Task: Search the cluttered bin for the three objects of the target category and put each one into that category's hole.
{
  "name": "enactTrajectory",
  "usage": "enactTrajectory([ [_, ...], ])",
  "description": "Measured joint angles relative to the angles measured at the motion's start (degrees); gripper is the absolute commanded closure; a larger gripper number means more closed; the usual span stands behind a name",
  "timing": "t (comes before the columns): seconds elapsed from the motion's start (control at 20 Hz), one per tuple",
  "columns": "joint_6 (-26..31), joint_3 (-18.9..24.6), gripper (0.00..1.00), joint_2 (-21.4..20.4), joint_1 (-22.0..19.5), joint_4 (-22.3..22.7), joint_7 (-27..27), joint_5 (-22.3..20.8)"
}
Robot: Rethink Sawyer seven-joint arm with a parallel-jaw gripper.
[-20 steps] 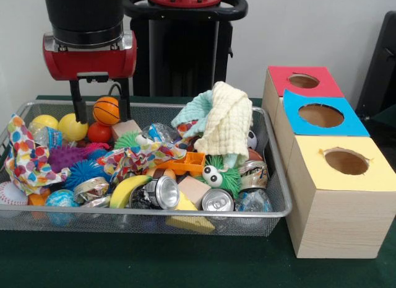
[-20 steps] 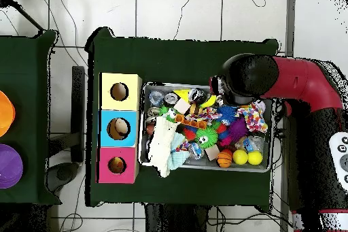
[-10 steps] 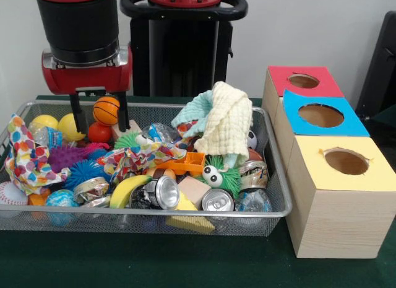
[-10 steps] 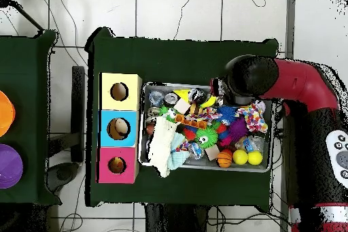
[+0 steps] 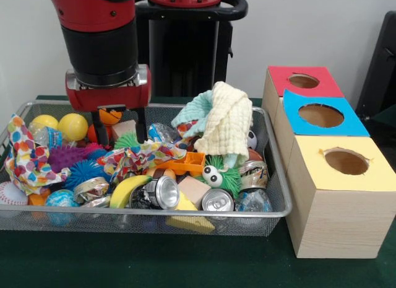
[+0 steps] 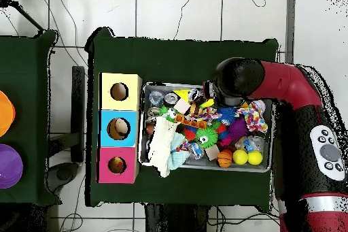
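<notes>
Tool (image 5: pixel 119 128) above wire bin (image 5: pixel 272 176), fingers apart, empty. Orange ball (image 5: pixel 111 116) just behind; yellow balls (image 5: pixel 73 126) near. Judgement: centre over one ball, descend vertical, avoid patterned cloth (image 5: pixel 139 158).

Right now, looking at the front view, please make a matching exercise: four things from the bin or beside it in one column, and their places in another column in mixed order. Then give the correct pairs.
Things:
1. banana
2. cream cloth
3. yellow-topped box
4. patterned cloth

Places:
A. nearest the camera in the row of three boxes
B. draped on top of the pile, toward the bin's right half
C. at the bin's left end, by the yellow balls
D. near the front rim of the bin, beside a can

Pairs: 1-D, 2-B, 3-A, 4-C
</notes>
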Motion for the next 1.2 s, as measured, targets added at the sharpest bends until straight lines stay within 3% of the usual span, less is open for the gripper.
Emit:
enactTrajectory([
  [0.55, -4.5, -1.5, 0.0, 2.9, 2.5, -0.6, 0.0, 0.7],
  [1.2, -5.4, -4.8, 0.0, 6.4, 3.9, -2.9, 0.0, 0.7],
])
